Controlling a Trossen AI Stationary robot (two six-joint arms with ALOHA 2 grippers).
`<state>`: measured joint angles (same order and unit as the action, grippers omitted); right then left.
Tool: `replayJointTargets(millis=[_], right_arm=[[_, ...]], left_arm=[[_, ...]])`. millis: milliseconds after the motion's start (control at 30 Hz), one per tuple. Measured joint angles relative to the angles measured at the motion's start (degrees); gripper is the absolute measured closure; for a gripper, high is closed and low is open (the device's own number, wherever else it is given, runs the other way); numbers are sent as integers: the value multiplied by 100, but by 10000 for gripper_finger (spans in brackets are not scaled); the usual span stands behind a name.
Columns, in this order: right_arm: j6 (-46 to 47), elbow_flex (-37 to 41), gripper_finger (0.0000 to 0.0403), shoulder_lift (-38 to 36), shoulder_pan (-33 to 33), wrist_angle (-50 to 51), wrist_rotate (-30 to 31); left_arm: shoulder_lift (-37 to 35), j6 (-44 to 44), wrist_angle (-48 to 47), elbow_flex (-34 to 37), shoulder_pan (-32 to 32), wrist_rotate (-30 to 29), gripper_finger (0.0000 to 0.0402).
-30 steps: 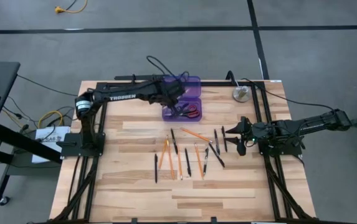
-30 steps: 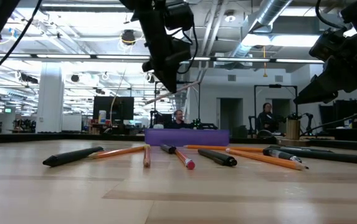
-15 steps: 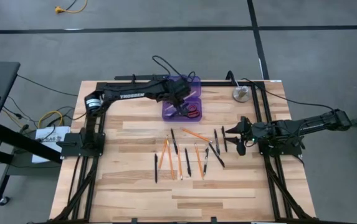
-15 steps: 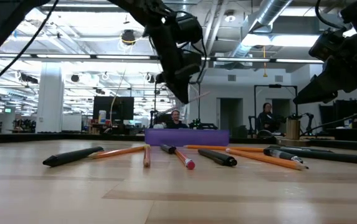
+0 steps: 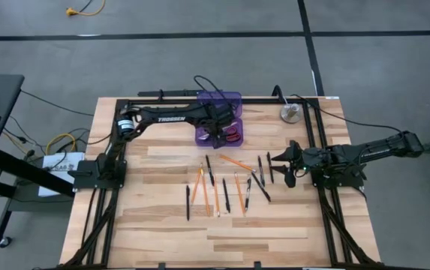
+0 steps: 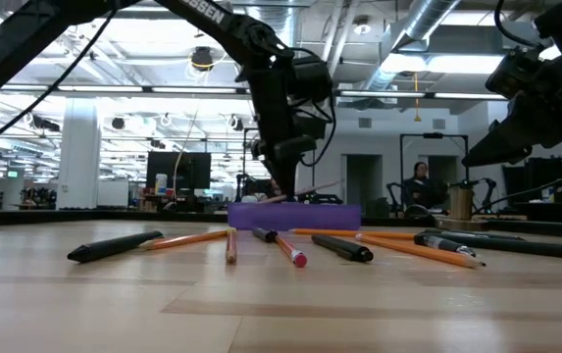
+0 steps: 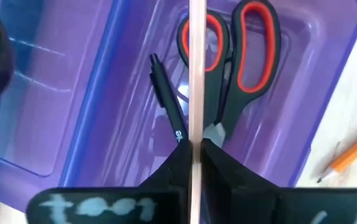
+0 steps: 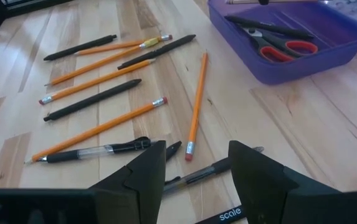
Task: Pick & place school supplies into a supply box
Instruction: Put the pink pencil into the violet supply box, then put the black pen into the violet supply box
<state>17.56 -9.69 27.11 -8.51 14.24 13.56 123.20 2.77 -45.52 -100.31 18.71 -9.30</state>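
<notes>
The supply box (image 5: 230, 100) is a translucent purple case lying open at the table's far middle. Red-handled scissors (image 7: 240, 56) and a black pen (image 7: 169, 102) lie in its tray (image 7: 103, 74). My left gripper (image 5: 216, 129) hangs just above that tray, shut on a pale orange pencil (image 7: 197, 74). Several orange pencils (image 5: 202, 189) and dark pens (image 5: 226, 195) lie flat on the wood in the table's middle. My right gripper (image 5: 284, 169) waits open at the right of that spread, touching nothing. My left gripper pinches the pencil's shaft (image 7: 196, 134) between its two fingertips (image 7: 179, 155). The fingers come steeply from above and lie across the pencil. The pencil is lifted clear and close to level, lined up with the tray's length above the scissors (image 6: 312, 188).
A round silver metal disc (image 5: 290, 113) sits at the far right of the table. One loose orange pencil (image 7: 346, 158) lies on the wood just beside the box. The strip along the near edge of the wooden top (image 5: 222, 240) is bare.
My left gripper has come down over the box and a little toward the table's near edge, rolling its wrist somewhat, still shut on the pencil. The pencil has sunk with it, from well above the box to just over the tray.
</notes>
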Motion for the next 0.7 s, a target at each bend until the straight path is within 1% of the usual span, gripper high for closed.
replayJointTargets(millis=[133,267,467,567,700], right_arm=[[0,0,234,0,0,11,0],[0,0,234,0,0,16,0],[2,0,234,0,0,28,0],[0,0,234,0,0,28,0],[2,0,234,0,0,29,0]], left_arm=[[0,0,-8,-1,-10,11,392],[0,-19,-7,-4,-22,141,364],[-6,-35,-7,-4,-68,137,316],[-12,-39,-9,-7,-73,130,302],[-187,-187,-92,-7,-71,111,295]])
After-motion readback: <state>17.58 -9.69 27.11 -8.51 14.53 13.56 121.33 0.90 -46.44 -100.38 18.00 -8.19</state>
